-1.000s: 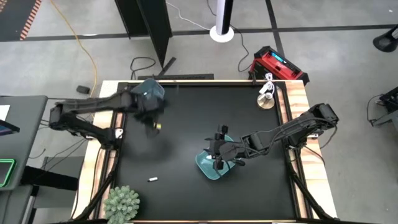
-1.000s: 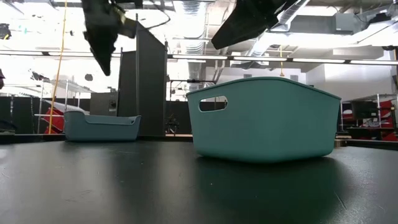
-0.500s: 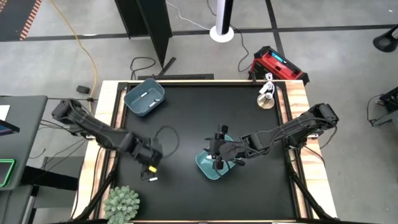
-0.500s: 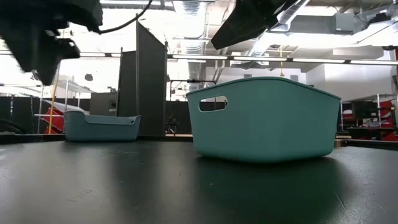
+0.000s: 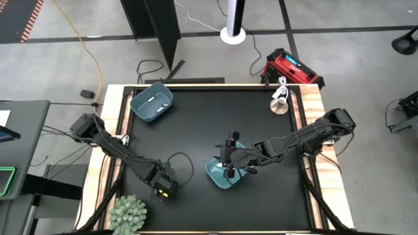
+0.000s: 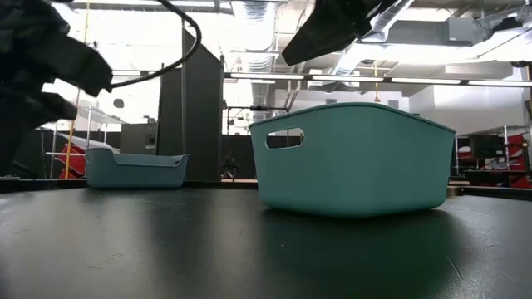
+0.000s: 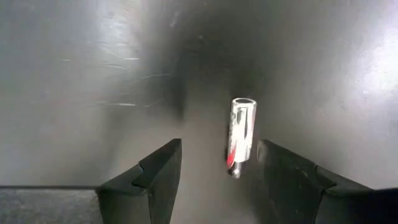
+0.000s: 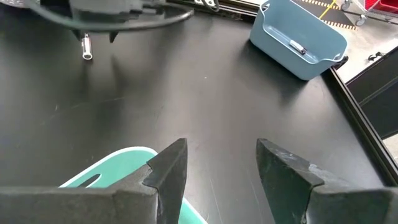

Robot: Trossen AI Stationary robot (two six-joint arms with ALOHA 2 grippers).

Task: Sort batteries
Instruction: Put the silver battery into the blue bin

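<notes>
Your left claw (image 7: 214,168) hangs right over the loose battery (image 7: 240,135) at the lower left of the high view, near the tabletop's (image 5: 196,124) front edge. Its fingers stand apart with nothing between them yet. In the left wrist view the battery lies just ahead of the fingertips, closer to one finger than the other, with its long axis running along the fingers rather than across the gap. The left arm is plainly the nearer one.

Your right claw (image 8: 214,171) waits with fingers apart above the teal bin (image 5: 225,173) at centre, well away from the battery. Another battery (image 8: 297,47) rests in the blue bin (image 5: 151,102), upper left.

The loose battery is silvery with a red mark; no writing is readable.
</notes>
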